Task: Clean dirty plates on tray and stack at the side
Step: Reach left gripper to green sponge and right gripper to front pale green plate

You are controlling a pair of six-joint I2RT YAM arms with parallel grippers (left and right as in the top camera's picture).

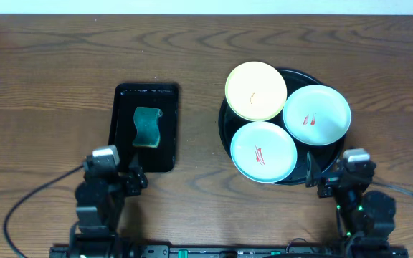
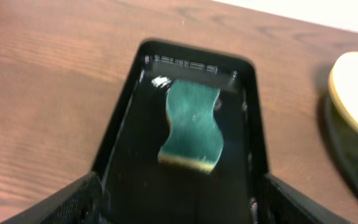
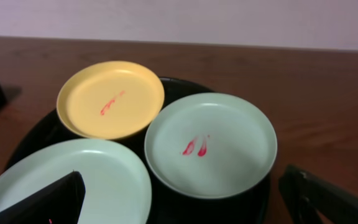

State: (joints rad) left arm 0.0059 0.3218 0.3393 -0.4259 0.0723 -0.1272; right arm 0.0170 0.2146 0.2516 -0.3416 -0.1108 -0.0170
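Three small plates sit on the round black tray (image 1: 225, 127): a pale yellow plate (image 1: 255, 90) at the back left, a mint plate (image 1: 317, 115) at the right and a mint plate (image 1: 263, 151) at the front, each with red smears. In the right wrist view the yellow plate (image 3: 110, 98), the right mint plate (image 3: 210, 144) and the front mint plate (image 3: 98, 183) lie ahead on the tray (image 3: 36, 140). My right gripper (image 1: 333, 174) is open and empty just in front of the tray (image 3: 182, 202). My left gripper (image 1: 117, 175) is open and empty (image 2: 179, 205).
A rectangular black tray (image 1: 124, 132) holds a green sponge (image 1: 147, 127) left of centre; in the left wrist view the sponge (image 2: 192, 124) lies in this tray (image 2: 114, 134), right ahead of my left fingers. The table is brown wood.
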